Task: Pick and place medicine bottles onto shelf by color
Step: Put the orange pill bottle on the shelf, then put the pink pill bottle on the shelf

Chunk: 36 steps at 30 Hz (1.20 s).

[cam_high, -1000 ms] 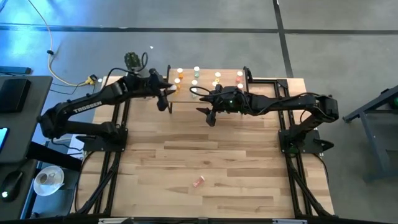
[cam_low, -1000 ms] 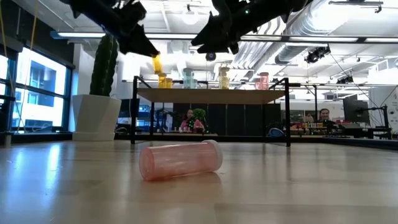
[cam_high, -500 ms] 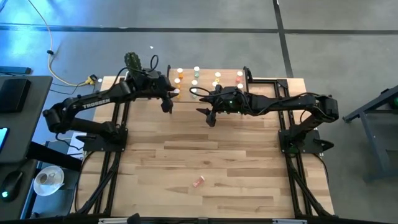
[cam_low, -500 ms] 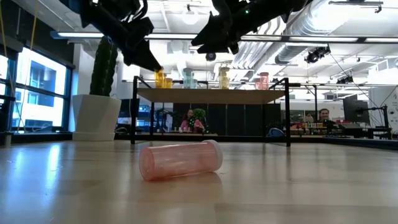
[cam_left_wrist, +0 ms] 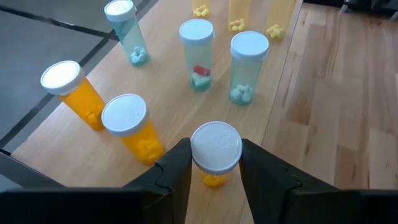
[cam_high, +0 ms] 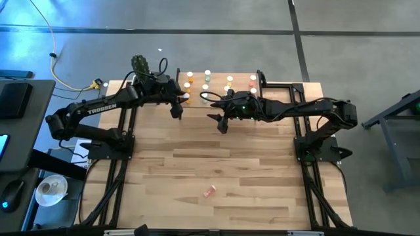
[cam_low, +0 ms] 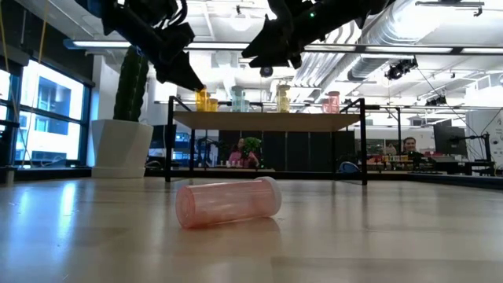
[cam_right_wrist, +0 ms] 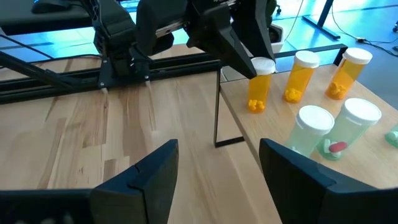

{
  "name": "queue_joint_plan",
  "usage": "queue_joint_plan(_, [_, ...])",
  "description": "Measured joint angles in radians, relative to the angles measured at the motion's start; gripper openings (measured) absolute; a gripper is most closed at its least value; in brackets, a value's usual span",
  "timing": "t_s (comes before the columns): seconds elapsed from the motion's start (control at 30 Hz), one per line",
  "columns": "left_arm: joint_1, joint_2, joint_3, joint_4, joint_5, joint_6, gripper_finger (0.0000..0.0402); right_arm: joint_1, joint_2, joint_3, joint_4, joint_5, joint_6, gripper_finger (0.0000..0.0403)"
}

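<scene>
Two arms: both reach over the shelf (cam_high: 220, 88) at the far end of the bench (cam_high: 216, 164).
Left pincer (cam_left_wrist: 216, 163): at the shelf's near left corner, its fingers (cam_left_wrist: 177, 168) set on either side of an orange bottle (cam_left_wrist: 215, 152) that stands upright on the shelf; cannot tell whether they press it or have let go.
Right pincer (cam_right_wrist: 217, 165): hangs just in front of the shelf, released, nothing between its fingers.
Shelf load: orange bottles (cam_left_wrist: 127, 124) by the left end, pale green bottles (cam_left_wrist: 249, 62) next along, all upright.
Pink bottle (cam_low: 228, 203): on its side on the bench, well apart from the shelf.
</scene>
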Motion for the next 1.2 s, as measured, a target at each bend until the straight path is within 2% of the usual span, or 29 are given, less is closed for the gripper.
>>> queue_joint_plan(0.6, [0.0, 0.0, 0.0, 0.018, -0.001, 0.009, 0.0159, 0.0, 0.0, 0.0, -0.001, -0.007, 0.0, 0.0216])
queue_joint_plan(0.73, [0.0, -0.002, 0.0, 0.016, -0.034, 0.009, 0.0164, 0.0, 0.0, 0.0, -0.002, -0.008, 0.0, 0.0216])
queue_joint_plan(1.2, [-0.005, -0.002, 0.105, -0.11, -0.034, -0.015, 0.0166, 0.0, 0.0, 0.0, -0.003, -0.012, 0.0, 0.0216])
